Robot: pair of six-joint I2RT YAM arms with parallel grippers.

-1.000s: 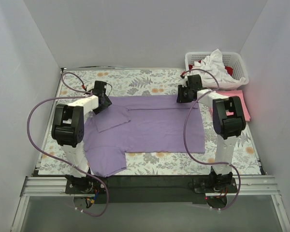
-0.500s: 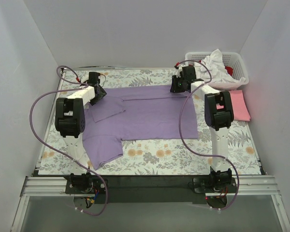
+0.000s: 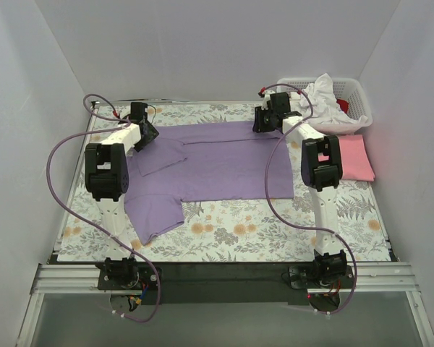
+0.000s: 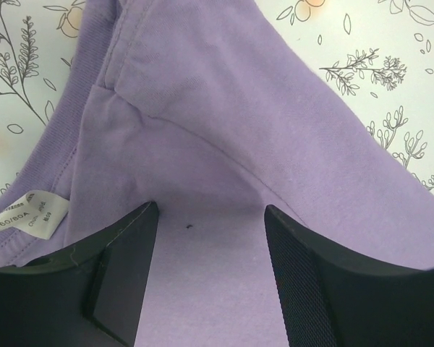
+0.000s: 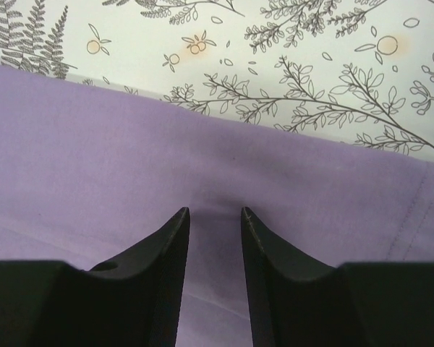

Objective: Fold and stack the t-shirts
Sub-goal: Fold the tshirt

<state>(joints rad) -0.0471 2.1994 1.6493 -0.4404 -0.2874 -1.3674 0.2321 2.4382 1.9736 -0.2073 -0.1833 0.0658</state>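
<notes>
The lavender-purple t-shirt lies spread on the floral cloth, one sleeve folded in at the left, the other hanging toward the near left. My left gripper is at its far left edge near the collar, jaws wide apart over the fabric. My right gripper is at the far right edge, jaws a little apart with flat purple fabric between them. A folded pink t-shirt lies at the right. A white t-shirt and a red one sit in the basket.
The white lattice basket stands at the far right corner. The floral cloth covers the table. White walls close in the left, right and back. The shirt's size label shows by the collar.
Both arms have reached farther back and the purple shirt has slid with them toward the far edge of the table. Its near hem now lies farther from the arm bases.
</notes>
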